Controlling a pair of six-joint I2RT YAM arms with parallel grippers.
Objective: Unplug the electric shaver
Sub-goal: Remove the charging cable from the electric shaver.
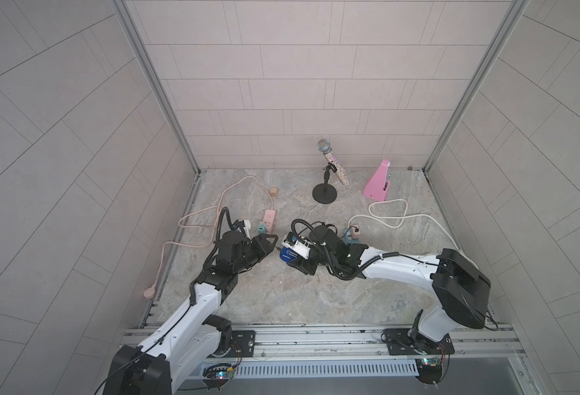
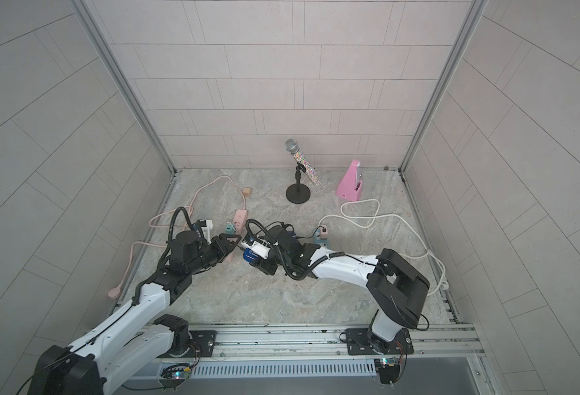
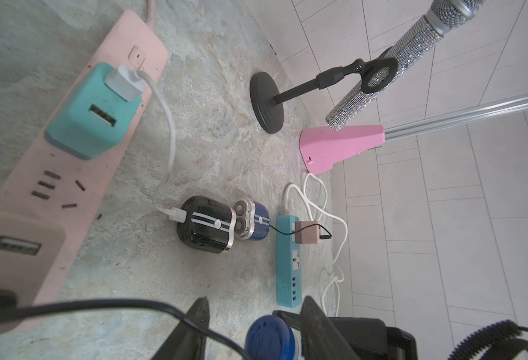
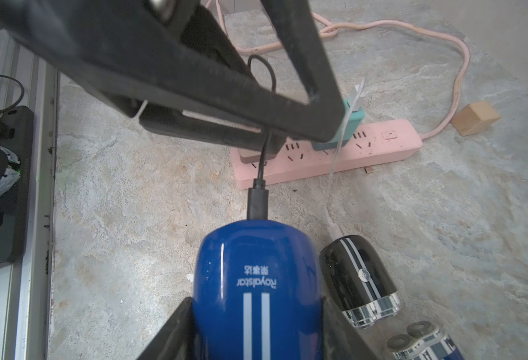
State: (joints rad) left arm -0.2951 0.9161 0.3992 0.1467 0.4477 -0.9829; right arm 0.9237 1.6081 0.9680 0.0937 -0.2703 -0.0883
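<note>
The electric shaver [image 4: 256, 296] is blue with white stripes, and my right gripper [image 4: 256, 330] is shut on its body just above the floor. A black plug [image 4: 258, 202] sits in the shaver's end. Its black cable [image 3: 100, 304] runs to a beige adapter [image 3: 16, 246] on the pink power strip [image 3: 54, 227]. My left gripper [image 3: 256, 311] is open and faces the shaver's plug end [image 3: 270, 339], with the cable crossing one of its fingers [image 3: 200, 327]. In both top views the two grippers meet tip to tip, the left gripper [image 1: 276, 244] near the shaver [image 1: 286, 254].
A black shaver [image 3: 206, 224] on a white cable and a second blue shaver [image 3: 256, 223] lie beside a teal power strip [image 3: 287, 265]. Behind stand a glittery microphone on its stand [image 1: 331, 164], a pink metronome [image 1: 379, 181] and a wooden block [image 1: 274, 192]. Cords loop over the floor.
</note>
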